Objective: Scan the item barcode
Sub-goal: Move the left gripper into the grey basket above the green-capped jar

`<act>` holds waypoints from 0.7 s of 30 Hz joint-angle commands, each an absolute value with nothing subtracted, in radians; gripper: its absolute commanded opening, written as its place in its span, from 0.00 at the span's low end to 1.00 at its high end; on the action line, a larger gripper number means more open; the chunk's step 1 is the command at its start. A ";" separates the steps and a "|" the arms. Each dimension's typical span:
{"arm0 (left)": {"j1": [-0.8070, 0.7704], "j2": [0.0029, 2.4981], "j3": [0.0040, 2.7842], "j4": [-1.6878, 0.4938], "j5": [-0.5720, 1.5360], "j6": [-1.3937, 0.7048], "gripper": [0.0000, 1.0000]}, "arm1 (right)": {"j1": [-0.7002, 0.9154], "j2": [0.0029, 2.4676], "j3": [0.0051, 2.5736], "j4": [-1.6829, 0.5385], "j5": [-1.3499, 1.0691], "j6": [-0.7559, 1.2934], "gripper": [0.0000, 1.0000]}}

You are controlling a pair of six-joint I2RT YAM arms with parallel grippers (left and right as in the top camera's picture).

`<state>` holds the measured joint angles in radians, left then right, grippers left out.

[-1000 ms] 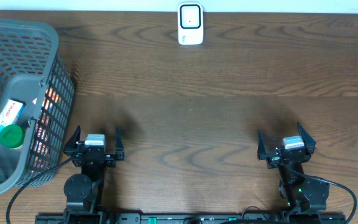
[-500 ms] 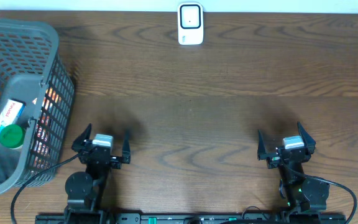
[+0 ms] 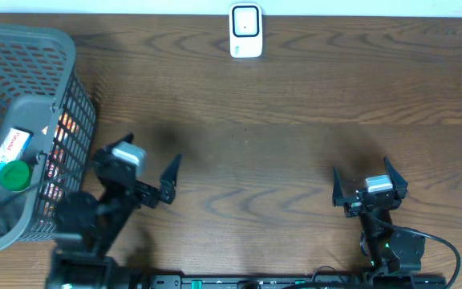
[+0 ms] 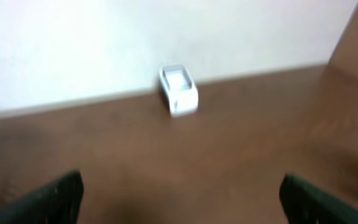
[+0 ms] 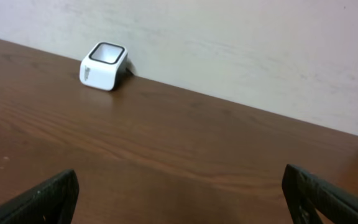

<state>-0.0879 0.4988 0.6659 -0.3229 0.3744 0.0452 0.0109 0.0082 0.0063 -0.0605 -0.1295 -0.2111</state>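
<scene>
- Inside the grey plastic mesh basket (image 3: 77, 128), on top of its contents, lies a small white carton with red lettering (image 3: 10, 147), touching a round green cap (image 3: 14, 176).
- Probably light and stiff-walled but crushable, so it should take a gentle pinch across its narrow sides. No barcode shows, so the face to keep uncovered is unknown.
- Just beside the basket, the left gripper (image 3: 135, 164) has its jaws wide apart and holds nothing.
- Well apart from the basket, the right gripper (image 3: 365, 178) is also spread and empty.
- Away from the basket, the boxy white barcode scanner (image 3: 246, 30) stands at the table's back edge.
</scene>
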 commanded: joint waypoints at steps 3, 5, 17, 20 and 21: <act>-0.090 0.668 1.104 -0.632 0.216 -0.084 1.00 | 0.020 0.006 0.006 -0.065 -0.121 -0.195 0.99; -0.090 0.707 1.204 -0.732 0.220 -0.084 1.00 | 0.020 0.006 0.006 -0.065 -0.121 -0.195 0.99; -0.064 0.836 1.527 -0.951 -0.078 -0.188 1.00 | 0.020 0.006 0.006 -0.065 -0.121 -0.195 0.99; -0.032 0.947 1.711 -1.063 -0.192 -0.186 1.00 | 0.020 0.006 0.006 -0.065 -0.121 -0.195 0.99; -0.019 0.984 1.766 -1.097 -0.222 -0.186 1.00 | 0.020 0.006 0.006 -0.065 -0.121 -0.195 0.99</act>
<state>-0.0525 0.8860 1.6077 -1.0363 -0.0410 -0.1623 0.0109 0.0082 0.0063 -0.0608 -0.1295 -0.2111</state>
